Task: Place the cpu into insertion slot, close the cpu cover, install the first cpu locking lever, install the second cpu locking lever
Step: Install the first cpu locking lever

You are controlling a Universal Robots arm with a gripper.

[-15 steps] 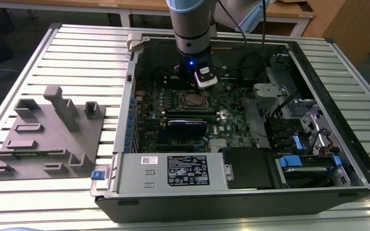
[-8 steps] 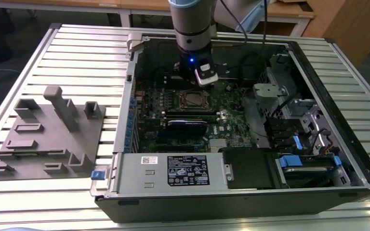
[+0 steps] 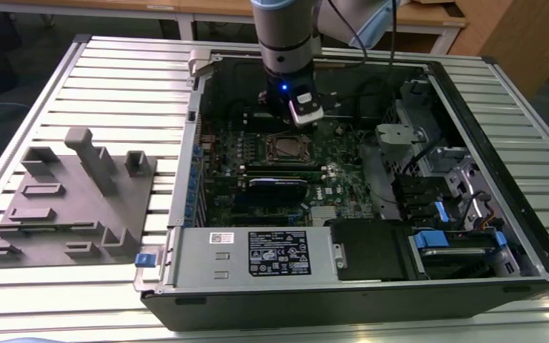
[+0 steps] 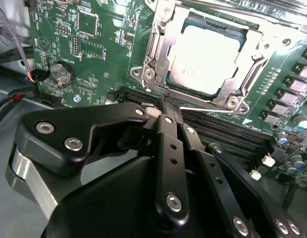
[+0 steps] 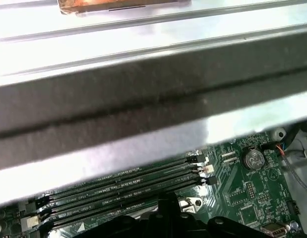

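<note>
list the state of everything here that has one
cpu: seated in the insertion slot
cpu cover: closed over the cpu
locking lever: low along the slot's edge; latched or not, cannot tell
gripper: shut, tips at that lever's end
computer case: side open

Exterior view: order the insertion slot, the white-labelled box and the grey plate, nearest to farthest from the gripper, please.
1. insertion slot, beside the gripper.
2. white-labelled box, case's camera-side edge.
3. grey plate, outside the case, exterior view's left.
</note>
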